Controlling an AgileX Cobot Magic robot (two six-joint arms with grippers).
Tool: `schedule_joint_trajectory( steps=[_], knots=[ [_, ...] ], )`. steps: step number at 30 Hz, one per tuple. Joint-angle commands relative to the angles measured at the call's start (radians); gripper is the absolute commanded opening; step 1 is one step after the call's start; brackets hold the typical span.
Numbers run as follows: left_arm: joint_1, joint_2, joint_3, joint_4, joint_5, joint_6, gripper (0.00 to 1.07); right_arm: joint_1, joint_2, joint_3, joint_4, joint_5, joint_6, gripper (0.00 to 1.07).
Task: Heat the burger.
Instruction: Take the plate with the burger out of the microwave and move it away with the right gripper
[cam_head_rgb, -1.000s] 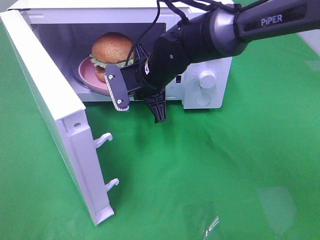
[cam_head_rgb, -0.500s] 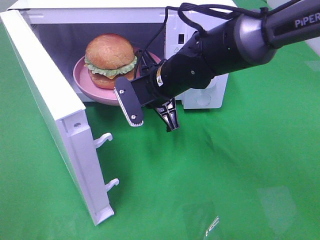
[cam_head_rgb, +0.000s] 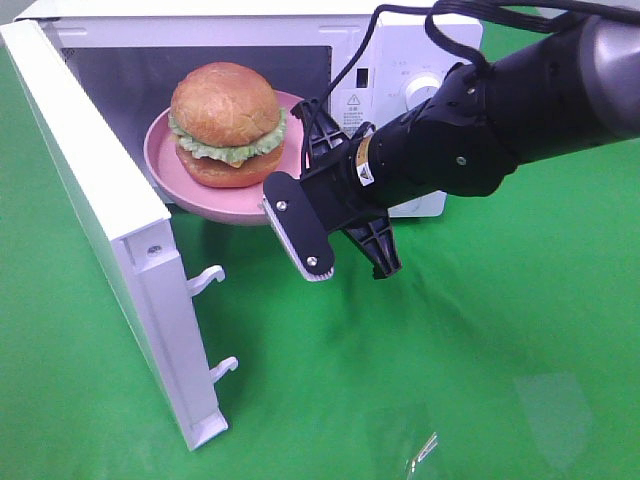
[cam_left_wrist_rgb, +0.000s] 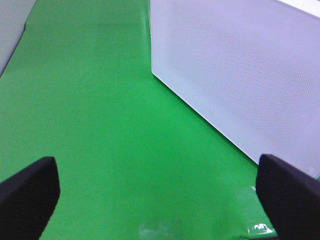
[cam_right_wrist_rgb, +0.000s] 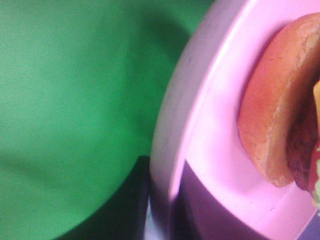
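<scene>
Exterior high view shows you the burger (cam_head_rgb: 226, 120) sitting on the plate (cam_head_rgb: 170, 185), and the plate half in and half out of the microwave (cam_head_rgb: 400, 40) mouth: its far part lies inside the cavity, its near edge overhangs the front sill. The door (cam_head_rgb: 95, 200) stands wide open at the microwave's left side.

Your right gripper (cam_head_rgb: 345, 240) is just in front of the microwave mouth. Its fingers are pressed close on the plate's near rim, as the right wrist view confirms, where the rim (cam_right_wrist_rgb: 170, 150) runs straight in between them. Whether the plate also rests on the cavity floor, you cannot tell.

Your left gripper (cam_left_wrist_rgb: 160, 192) has its fingers spread wide and holds nothing; it hovers over the green cloth (cam_left_wrist_rgb: 100, 125) beside the open door's outer face.

From this moment alone you cannot tell whether heating is over or not begun. If it is not, what is left for you looks like this: seat the plate fully inside, let go, swing the door closed, and turn the dial (cam_head_rgb: 425, 88).
</scene>
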Motion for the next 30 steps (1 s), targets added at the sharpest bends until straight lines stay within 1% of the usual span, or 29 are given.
schedule_joint_trajectory(
  steps=[1,4,5,6,7,9,12,13,16,17,20,21,22,24,25,26,29,30],
  knots=[
    [0.003,-0.006,0.004,0.001,-0.008,-0.003,1.0,-0.021,-0.052,0.021,-0.002,-0.04,0.02,0.0],
    [0.003,-0.006,0.004,0.001,-0.008,-0.003,1.0,-0.021,-0.105,0.075,-0.006,-0.055,0.02,0.0],
    [0.003,-0.006,0.004,0.001,-0.008,-0.003,1.0,-0.021,-0.105,0.075,-0.006,-0.055,0.02,0.0],
    [0.003,-0.006,0.004,0.001,-0.008,-0.003,1.0,-0.021,-0.128,0.102,-0.01,-0.057,0.02,0.0],
    [0.003,-0.006,0.004,0.001,-0.008,-0.003,1.0,-0.021,-0.128,0.102,-0.01,-0.057,0.02,0.0],
    [0.003,-0.006,0.004,0.001,-0.008,-0.003,1.0,-0.019,-0.178,0.158,-0.048,-0.059,0.02,0.0],
    [0.003,-0.006,0.004,0.001,-0.008,-0.003,1.0,-0.019,-0.203,0.182,-0.063,-0.059,0.02,0.0],
    [0.003,-0.006,0.004,0.001,-0.008,-0.003,1.0,-0.019,-0.233,0.208,-0.065,-0.058,0.02,0.0],
    [0.003,-0.006,0.004,0.001,-0.008,-0.003,1.0,-0.019,-0.245,0.218,-0.065,-0.058,0.02,0.0],
    [0.003,-0.006,0.004,0.001,-0.008,-0.003,1.0,-0.019,-0.276,0.241,-0.065,-0.055,0.02,0.0],
    [0.003,-0.006,0.004,0.001,-0.008,-0.003,1.0,-0.019,-0.308,0.264,-0.065,-0.053,0.02,0.0],
    [0.003,-0.006,0.004,0.001,-0.008,-0.003,1.0,-0.019,-0.344,0.295,-0.065,-0.048,0.02,0.0],
    [0.003,-0.006,0.004,0.001,-0.008,-0.003,1.0,-0.019,-0.344,0.295,-0.065,-0.048,0.02,0.0],
    [0.003,-0.006,0.004,0.001,-0.008,-0.003,1.0,-0.013,-0.413,0.355,-0.065,-0.014,0.024,0.0],
    [0.003,-0.006,0.004,0.001,-0.008,-0.003,1.0,-0.013,-0.413,0.355,-0.065,-0.014,0.024,0.0],
    [0.003,-0.006,0.004,0.001,-0.008,-0.003,1.0,-0.004,-0.45,0.383,-0.065,0.018,0.024,0.0],
    [0.003,-0.006,0.004,0.001,-0.008,-0.003,1.0,0.005,-0.471,0.397,-0.065,0.026,0.024,0.0],
    [0.003,-0.006,0.004,0.001,-0.008,-0.003,1.0,0.024,-0.516,0.431,-0.065,0.05,0.024,0.0]
  ],
)
